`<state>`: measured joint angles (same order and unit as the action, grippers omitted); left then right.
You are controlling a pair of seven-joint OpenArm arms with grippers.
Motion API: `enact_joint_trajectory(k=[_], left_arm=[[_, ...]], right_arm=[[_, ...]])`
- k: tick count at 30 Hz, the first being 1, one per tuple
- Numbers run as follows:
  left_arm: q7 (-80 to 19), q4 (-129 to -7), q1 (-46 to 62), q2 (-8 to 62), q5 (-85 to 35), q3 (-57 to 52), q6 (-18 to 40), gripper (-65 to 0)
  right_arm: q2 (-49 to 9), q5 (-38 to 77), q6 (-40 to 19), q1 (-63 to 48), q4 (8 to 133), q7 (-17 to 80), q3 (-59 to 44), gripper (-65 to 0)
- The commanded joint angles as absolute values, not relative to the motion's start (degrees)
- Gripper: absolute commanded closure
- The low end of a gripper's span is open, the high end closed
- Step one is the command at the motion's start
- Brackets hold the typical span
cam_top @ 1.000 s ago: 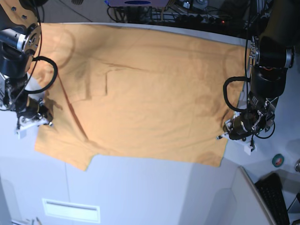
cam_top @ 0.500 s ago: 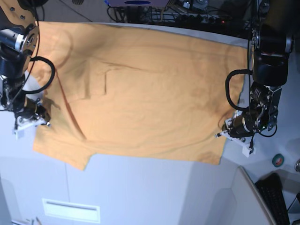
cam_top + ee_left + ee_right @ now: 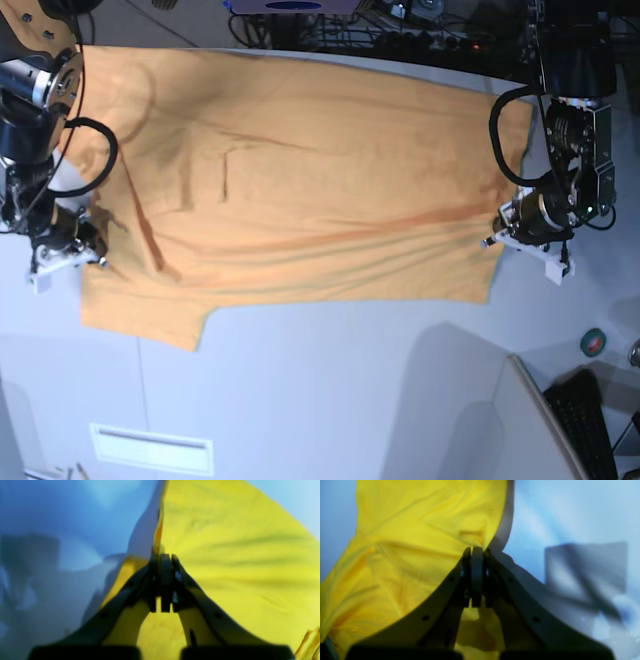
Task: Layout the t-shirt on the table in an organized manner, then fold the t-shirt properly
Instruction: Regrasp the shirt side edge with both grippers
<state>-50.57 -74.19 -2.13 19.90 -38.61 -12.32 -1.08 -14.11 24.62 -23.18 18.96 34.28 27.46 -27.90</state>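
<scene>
The light orange t-shirt lies spread across the table and is pulled taut between my two grippers, with long creases running across it. In the base view my left gripper is shut on the shirt's right edge. My right gripper is shut on the left edge near a sleeve. The left wrist view shows the left gripper shut on the hem of the t-shirt, which looks yellow there. In the right wrist view the right gripper pinches a fold of the t-shirt.
A white rectangular label sits near the table's front edge. At the lower right are a grey panel, a black keyboard and a green tape roll. Cables and equipment line the far edge.
My left gripper has moved up and a little away, lifting its shirt edge. The cloth is now tauter and its front hem straighter. The right gripper has hardly moved.
</scene>
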Motion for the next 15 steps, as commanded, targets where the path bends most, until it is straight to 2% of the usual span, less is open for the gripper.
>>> enact_joint_trajectory(k=[1,5,14,15], left_arm=[[-51.1,-77.3,-2.3,20.4,-39.2,-13.8,-0.7,0.0],[-55.4,-81.8,0.9,19.5,-39.2,-15.1,-0.7,0.0],[-56.0,-82.2,6.6,18.0,-39.5,-15.2,-0.7,0.0],[-56.0,-82.2,6.9,18.0,-39.5,-15.2,-0.7,-5.6]], right_arm=[[-15.0,25.3,-23.7,20.2,35.2,26.7,-28.0,0.0],[-14.9,25.3,-23.7,20.2,35.2,26.7,-28.0,0.0],[-15.0,25.3,-23.7,20.2,35.2,26.7,-28.0,0.0],[-15.0,25.3,-23.7,20.2,35.2,26.7,-28.0,0.0]])
